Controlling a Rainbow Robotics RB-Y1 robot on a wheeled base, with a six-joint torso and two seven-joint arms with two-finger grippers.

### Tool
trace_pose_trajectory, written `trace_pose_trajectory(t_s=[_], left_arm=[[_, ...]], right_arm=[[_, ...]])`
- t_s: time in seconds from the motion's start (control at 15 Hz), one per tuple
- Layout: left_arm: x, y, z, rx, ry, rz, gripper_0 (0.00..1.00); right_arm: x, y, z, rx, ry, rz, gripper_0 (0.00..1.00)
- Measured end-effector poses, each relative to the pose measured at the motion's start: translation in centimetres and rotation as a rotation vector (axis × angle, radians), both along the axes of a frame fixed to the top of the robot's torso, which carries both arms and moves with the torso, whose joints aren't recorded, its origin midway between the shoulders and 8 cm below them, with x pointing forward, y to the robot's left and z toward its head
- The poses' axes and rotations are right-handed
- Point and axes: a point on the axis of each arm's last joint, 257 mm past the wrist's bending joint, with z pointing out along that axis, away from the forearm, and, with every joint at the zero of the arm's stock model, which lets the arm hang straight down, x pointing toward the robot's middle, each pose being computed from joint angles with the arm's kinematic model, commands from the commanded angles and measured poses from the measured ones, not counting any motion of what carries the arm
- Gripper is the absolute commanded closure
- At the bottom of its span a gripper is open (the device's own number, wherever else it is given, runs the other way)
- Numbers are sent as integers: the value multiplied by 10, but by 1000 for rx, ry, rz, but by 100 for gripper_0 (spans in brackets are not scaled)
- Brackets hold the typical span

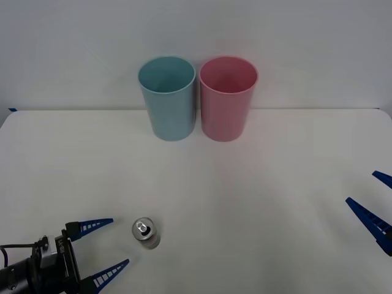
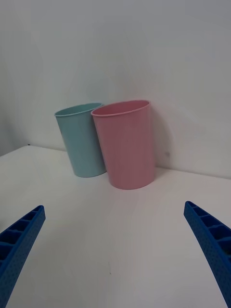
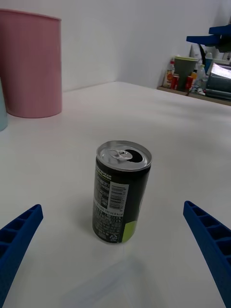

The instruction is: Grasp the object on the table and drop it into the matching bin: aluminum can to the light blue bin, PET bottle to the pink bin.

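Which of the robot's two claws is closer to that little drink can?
The left. The left gripper sits open just beside the aluminum can, facing it. The right gripper is open far off at the table's opposite edge.

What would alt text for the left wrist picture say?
A small dark can stands upright on the white table, centred ahead of the left gripper, its blue jaws open. The pink bin stands behind.

The left gripper has two tapering blue ribbed plastic fingers on a black boxy wrist housing, with a thin black cable looping behind it. The right gripper shows matching blue fingers with open rib cells and finely dotted faces.
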Motion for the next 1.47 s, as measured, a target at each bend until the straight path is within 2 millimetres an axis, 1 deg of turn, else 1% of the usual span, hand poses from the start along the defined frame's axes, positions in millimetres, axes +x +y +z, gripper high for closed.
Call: trace_pose_trajectory(t_s=[0.53, 0.93, 1.2, 1.33, 1.4, 1.47], left_arm=[[22, -37, -13, 18, -8, -9, 0], [45, -54, -26, 11, -6, -33, 0], [49, -66, -26, -2, -9, -37, 0], [50, -68, -26, -3, -11, -35, 0], [50, -69, -26, -2, -13, -36, 16], [50, -69, -26, -2, -13, -36, 38]], right_arm=[[0, 0, 0, 0, 0, 0, 0], [0, 0, 0, 0, 0, 0, 0], [0, 0, 0, 0, 0, 0, 0], [0, 0, 0, 0, 0, 0, 0], [0, 0, 0, 0, 0, 0, 0], [0, 0, 0, 0, 0, 0, 0]])
